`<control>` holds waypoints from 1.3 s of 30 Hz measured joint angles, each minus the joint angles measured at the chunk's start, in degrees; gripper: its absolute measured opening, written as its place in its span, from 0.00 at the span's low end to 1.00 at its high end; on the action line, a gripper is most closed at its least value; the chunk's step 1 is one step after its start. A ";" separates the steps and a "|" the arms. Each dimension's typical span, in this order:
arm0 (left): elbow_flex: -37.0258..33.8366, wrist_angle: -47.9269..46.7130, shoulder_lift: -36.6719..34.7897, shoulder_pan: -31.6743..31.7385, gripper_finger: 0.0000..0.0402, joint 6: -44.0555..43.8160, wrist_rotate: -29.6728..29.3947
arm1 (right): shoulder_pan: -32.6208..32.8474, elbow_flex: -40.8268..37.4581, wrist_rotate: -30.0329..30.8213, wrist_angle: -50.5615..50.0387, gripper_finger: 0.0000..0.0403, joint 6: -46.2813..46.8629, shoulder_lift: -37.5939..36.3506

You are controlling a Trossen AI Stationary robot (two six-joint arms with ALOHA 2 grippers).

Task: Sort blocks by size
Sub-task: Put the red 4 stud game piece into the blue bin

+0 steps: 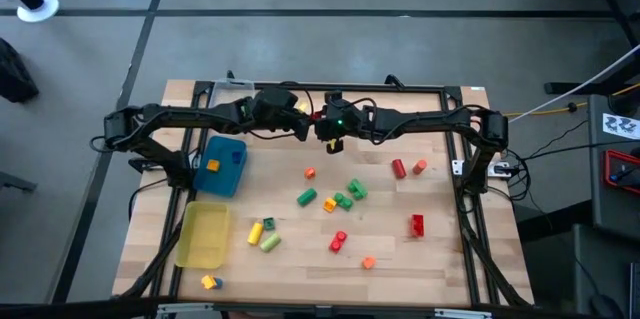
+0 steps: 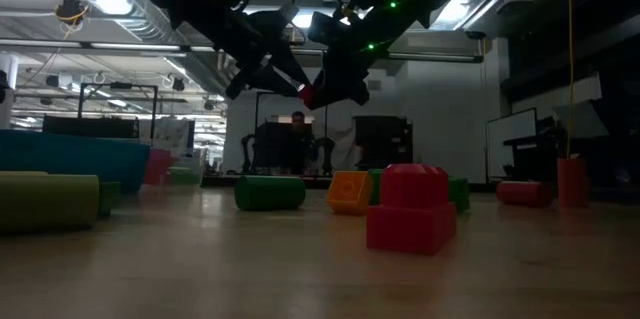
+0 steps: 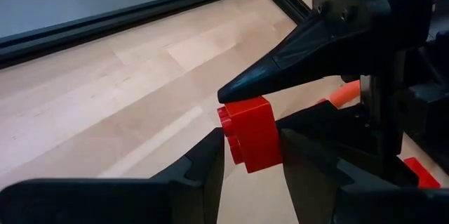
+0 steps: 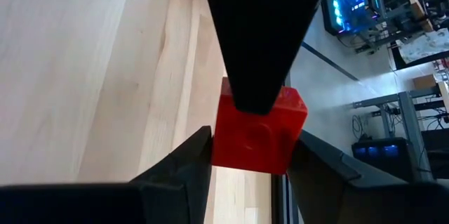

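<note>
A small red block (image 3: 249, 136) with studs is held in the air above the table's far middle, where both grippers meet; it also shows in the low view (image 2: 310, 92). My left gripper (image 3: 251, 152) reaches in from the table's left and my right gripper (image 4: 252, 152) from the right (image 1: 330, 129). Both are shut on this block. Other blocks in red, green, orange and yellow lie scattered on the table (image 1: 345, 197). An orange block (image 1: 211, 165) lies in the blue tray (image 1: 228, 181). My left gripper pinches the red block by two opposite sides (image 3: 228, 147) between its two fingers, coming about level from the table's left. The block is clear of the table. My right gripper pinches the same block by its other two sides (image 4: 219, 147), coming from the table's right. The left gripper's finger (image 4: 259, 41) lies over the face turned to this camera.
A blue tray and a yellow tray (image 1: 203, 234) stand at the table's left, a clear tray (image 1: 232, 89) at the far left. A red brick (image 1: 417, 224) and a red cylinder (image 1: 398, 167) lie to the right. A black frame (image 1: 400, 87) rims the table.
</note>
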 joint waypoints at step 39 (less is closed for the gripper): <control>0.07 -6.77 -0.07 -0.72 0.44 2.25 -2.88 | 0.15 -0.02 -1.54 1.38 0.40 -0.07 0.15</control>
